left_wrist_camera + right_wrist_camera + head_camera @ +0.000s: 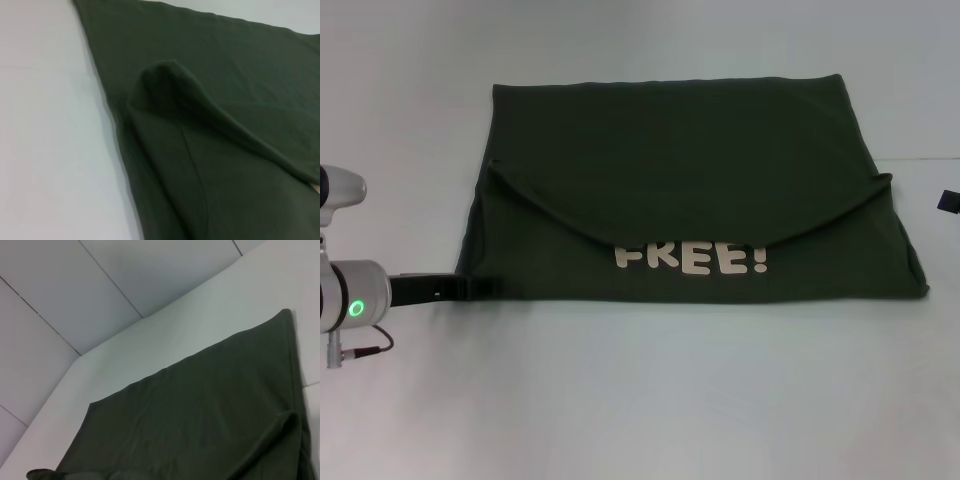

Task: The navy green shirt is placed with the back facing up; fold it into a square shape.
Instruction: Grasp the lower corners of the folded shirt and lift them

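Right now I see the navy green shirt (690, 170) spread on the white surface (640, 400), its long axis running across my view, a folded flap partly covering the "FREE!" lettering (692, 258). My left pincer (485, 288) sits at the shirt's near-left corner, touching the hem; I cannot tell whether it is spread or pinching. My right pincer (948, 200) barely shows, off the right edge, so the left is nearer.

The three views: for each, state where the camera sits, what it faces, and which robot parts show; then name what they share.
Head view: above, looking down at the navy green shirt on the table; left gripper at its near left corner.
Left wrist view: close over the folded flap; no robot parts.
Right wrist view: low, across the shirt to the wall; none.
Shared: the shirt.
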You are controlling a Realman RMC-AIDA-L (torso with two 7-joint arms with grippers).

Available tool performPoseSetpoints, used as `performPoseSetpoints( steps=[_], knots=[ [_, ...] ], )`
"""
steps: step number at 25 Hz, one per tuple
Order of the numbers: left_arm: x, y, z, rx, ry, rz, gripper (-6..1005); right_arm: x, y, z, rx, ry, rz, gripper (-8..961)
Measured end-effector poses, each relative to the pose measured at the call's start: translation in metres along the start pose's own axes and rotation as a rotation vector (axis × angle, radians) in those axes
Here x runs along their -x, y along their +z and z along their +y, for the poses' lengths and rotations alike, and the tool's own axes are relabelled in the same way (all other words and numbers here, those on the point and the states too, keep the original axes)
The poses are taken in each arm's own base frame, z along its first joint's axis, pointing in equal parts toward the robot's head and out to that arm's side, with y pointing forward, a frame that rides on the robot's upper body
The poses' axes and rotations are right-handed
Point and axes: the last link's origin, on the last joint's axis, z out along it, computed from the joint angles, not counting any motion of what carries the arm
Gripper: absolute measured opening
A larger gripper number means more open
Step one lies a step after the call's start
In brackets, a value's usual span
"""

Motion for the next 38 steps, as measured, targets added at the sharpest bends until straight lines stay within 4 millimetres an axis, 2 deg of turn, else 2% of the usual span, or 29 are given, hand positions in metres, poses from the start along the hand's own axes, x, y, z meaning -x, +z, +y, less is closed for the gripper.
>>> performPoseSetpoints(
  steps=[8,16,22,26,32,38],
  knots=[
    [0.002,0.002,0.001,-0.011,0.021,-0.011,429,0.000,0.000,0.000,0.001,-0.001,0.002,736],
    [0.003,0.003,0.001,-0.016,0.020,-0.013,264,0.000,0.001,0.001,0.003,-0.003,0.003,735],
    [0.002,0.004,0.002,-0.018,0.016,-0.031,265,0.000,0.001,0.001,0.005,-0.003,0.003,735],
    [0.001,0.004,0.002,-0.020,0.015,-0.028,125,0.000,0.001,0.001,0.004,-0.003,0.003,734],
    [0.000,0.003,0.002,-0.020,0.014,-0.027,67,-0.001,0.005,0.004,0.006,0.008,0.052,734],
    [-0.001,0.003,0.002,-0.019,0.003,-0.022,56,0.021,0.014,0.015,-0.039,0.016,0.210,733]
  ],
)
